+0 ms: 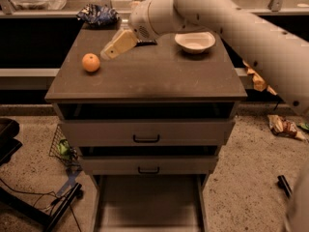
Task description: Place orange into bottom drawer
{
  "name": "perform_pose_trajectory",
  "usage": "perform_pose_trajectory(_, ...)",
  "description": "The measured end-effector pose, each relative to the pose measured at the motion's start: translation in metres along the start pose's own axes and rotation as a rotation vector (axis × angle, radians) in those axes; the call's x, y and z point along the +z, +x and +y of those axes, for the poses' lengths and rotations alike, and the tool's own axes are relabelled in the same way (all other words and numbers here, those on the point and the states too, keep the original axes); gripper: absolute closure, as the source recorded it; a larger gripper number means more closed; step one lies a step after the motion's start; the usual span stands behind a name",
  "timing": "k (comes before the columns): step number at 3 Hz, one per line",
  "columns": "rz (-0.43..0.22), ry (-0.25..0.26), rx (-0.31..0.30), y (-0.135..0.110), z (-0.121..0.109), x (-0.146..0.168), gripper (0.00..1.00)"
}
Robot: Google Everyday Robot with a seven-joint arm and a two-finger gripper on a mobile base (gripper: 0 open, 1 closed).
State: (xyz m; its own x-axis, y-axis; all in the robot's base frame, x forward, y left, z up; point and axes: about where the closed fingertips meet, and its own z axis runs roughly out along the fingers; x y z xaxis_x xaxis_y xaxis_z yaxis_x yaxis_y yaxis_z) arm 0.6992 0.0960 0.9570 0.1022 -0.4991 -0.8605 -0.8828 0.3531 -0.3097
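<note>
The orange (pixel 91 62) sits on the left part of the dark cabinet top (pixel 154 76). My gripper (pixel 107 52) hangs just right of the orange, a little above the top, its tan fingers (pixel 118 43) pointing down-left toward the fruit and not touching it. The arm reaches in from the upper right. The bottom drawer (pixel 149 202) is pulled out at the foot of the cabinet, a wide flat grey tray with nothing in it. The two upper grey drawers (pixel 146 132) with black handles are pushed in.
A white bowl (pixel 195 41) stands at the back right of the top. A blue bag (pixel 98 13) lies at the back left. A yellow cloth (pixel 256 79) shows right of the cabinet. Cables and a black stand (pixel 53 211) lie on the floor at left.
</note>
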Motion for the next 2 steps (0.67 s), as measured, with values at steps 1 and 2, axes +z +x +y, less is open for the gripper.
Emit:
perform_pose_trajectory(1, -0.045, -0.025, 0.049, 0.021, -0.007, 0.042, 0.00)
perform_pose_trajectory(2, -0.091, -0.063, 0.095, 0.033, 0.000, 0.074, 0.00)
